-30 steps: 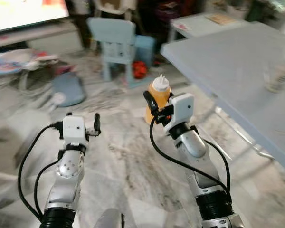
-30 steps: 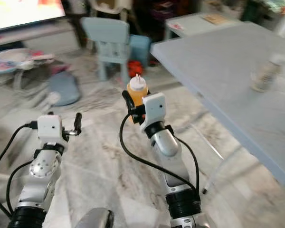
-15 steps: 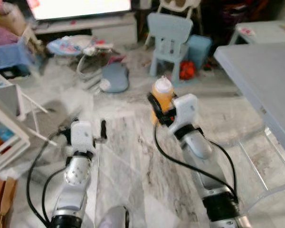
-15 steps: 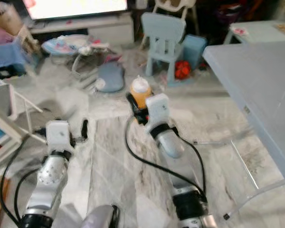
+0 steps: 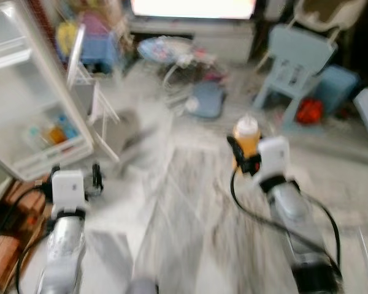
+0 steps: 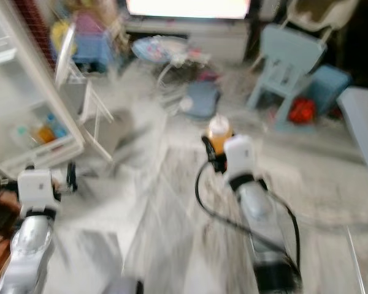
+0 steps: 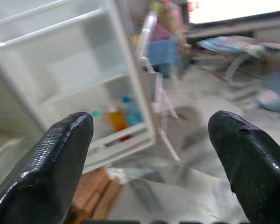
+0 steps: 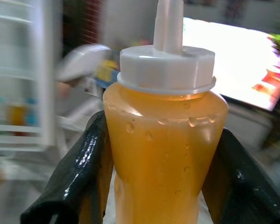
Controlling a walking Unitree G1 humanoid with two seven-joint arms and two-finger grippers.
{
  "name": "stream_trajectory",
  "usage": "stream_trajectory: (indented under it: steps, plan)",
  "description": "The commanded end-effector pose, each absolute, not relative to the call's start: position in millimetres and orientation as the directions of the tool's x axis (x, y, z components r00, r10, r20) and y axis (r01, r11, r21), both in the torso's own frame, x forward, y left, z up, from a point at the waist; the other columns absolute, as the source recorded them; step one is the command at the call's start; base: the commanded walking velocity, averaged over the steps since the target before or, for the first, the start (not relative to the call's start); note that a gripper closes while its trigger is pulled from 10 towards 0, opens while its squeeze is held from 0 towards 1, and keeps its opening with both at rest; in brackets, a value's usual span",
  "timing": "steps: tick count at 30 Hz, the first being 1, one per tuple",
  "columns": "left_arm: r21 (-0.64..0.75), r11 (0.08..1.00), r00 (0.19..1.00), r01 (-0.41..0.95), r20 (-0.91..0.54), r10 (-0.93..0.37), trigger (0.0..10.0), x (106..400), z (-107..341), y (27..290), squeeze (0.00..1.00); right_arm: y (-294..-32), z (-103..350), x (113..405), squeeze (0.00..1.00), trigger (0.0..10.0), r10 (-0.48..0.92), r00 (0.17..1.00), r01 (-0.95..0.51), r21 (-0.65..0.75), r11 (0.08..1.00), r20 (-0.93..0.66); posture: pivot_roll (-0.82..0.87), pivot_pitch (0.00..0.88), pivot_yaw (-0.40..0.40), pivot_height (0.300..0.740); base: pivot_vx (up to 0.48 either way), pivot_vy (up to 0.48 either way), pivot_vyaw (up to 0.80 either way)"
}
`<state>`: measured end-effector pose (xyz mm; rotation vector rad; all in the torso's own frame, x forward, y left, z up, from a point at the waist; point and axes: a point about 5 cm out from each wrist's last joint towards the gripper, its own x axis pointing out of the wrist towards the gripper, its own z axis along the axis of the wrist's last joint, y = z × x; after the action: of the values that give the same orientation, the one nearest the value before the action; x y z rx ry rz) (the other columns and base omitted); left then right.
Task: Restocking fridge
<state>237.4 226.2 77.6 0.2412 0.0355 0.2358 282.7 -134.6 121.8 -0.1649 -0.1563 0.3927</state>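
- Orange squeeze bottle, white nozzle cap, upright, clamped in right pincer.
- Left pincer apart, empty.
- Open fridge at left; marble floor between.

Both arms were silver metal with rounded, jointed segments, blurred in the head views. Each wrist carried a white, boxy housing with rounded corners. Loose black cables looped from each housing back along the forearm; the left arm showed two loops, the right arm two, one on each side. A dark, ribbed collar ringed the lower end of the right forearm. The left pincer had two long black fingers with blunt, rounded tips and a fine woven-looking texture on the surface. The right pincer had glossy black fingers, smooth and slightly wrinkled. No screws or markings could be made out.
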Motion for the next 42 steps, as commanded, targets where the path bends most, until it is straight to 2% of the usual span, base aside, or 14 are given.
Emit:
stream_trajectory:
  steps: [1, 4, 8, 14, 17, 19, 22, 28, 34, 42]
  plan:
    - [0.231, 0.947, 0.973, -0.225, 0.008, 0.23, 10.0, 238.1, 82.6, 223.7, 0.0, -143.0, 122.6, 280.5, 0.0, 10.0, 0.401, 0.909, -0.37, -0.22, 0.902, 0.111, 0.11, 0.025, -0.003, 0.74, 0.0, 0.0, 0.8]
    - [0.244, 0.943, 0.972, -0.228, -0.001, 0.235, 10.0, 233.0, 78.0, 227.1, 0.0, -144.7, 118.1, 277.1, 0.0, 10.0, 0.443, 0.893, -0.42, -0.21, 0.883, 0.075, 0.11, 0.018, 0.009, 0.74, 0.0, 0.0, 0.8]
    - [0.211, 0.953, 0.973, -0.217, -0.03, 0.228, 10.0, 231.9, 73.2, 225.3, 0.0, -145.4, 113.4, 279.2, 0.0, 10.0, 0.43, 0.901, -0.412, -0.194, 0.89, 0.056, 0.1, 0.004, 0.015, 0.74, 0.0, 0.0, 0.8]
    - [0.21, 0.956, 0.975, -0.206, -0.035, 0.218, 10.0, 239.4, 72.3, 218.8, 0.0, -132.4, 113.3, 282.8, 0.0, 10.0, 0.393, 0.915, -0.376, -0.16, 0.913, 0.094, 0.12, 0.0, -0.008, 0.74, 0.0, 0.143, 0.8]
    - [0.246, 0.945, 0.976, -0.214, 0.017, 0.217, 10.0, 248.4, 81.9, 215.6, 0.0, -118.3, 116.4, 282.0, 0.0, 10.0, 0.385, 0.914, -0.363, -0.166, 0.917, 0.13, 0.14, 0.005, -0.028, 0.74, 0.0, 0.425, 0.67]
    - [0.199, 0.945, 0.966, -0.258, 0.025, 0.258, 10.0, 250.8, 86.0, 220.0, 0.0, -112.5, 117.6, 284.3, 0.0, 10.0, 0.362, 0.922, -0.346, -0.124, 0.93, 0.138, 0.15, 0.011, -0.037, 0.74, 0.0, 0.424, 0.0]
    - [0.221, 0.929, 0.955, -0.296, 0.05, 0.292, 10.0, 249.6, 89.0, 225.4, 0.0, -106.5, 120.0, 289.0, 0.0, 10.0, 0.332, 0.931, -0.324, -0.074, 0.943, 0.15, 0.16, 0.015, -0.038, 0.74, 0.0, 0.42, 0.0]
    - [0.166, 0.935, 0.949, -0.315, 0.018, 0.316, 10.0, 250.0, 84.4, 223.5, 0.0, -101.2, 124.9, 294.2, 0.0, 10.0, 0.369, 0.914, -0.354, -0.112, 0.929, 0.17, 0.16, 0.023, -0.039, 0.74, 0.0, 0.42, 0.0]
    - [0.153, 0.956, 0.965, -0.249, -0.047, 0.259, 10.0, 253.1, 80.6, 221.3, 0.0, -112.8, 129.2, 303.0, 0.0, 10.0, 0.32, 0.931, -0.303, -0.118, 0.946, 0.176, 0.15, 0.038, -0.04, 0.74, 0.0, 0.426, 0.0]
    - [0.152, 0.976, 0.986, -0.154, -0.044, 0.162, 10.0, 249.5, 81.8, 207.4, 0.0, -107.0, 129.0, 297.7, 0.0, 10.0, 0.341, 0.923, -0.323, -0.123, 0.938, 0.178, 0.14, 0.061, -0.045, 0.74, 0.073, 0.414, 0.0]
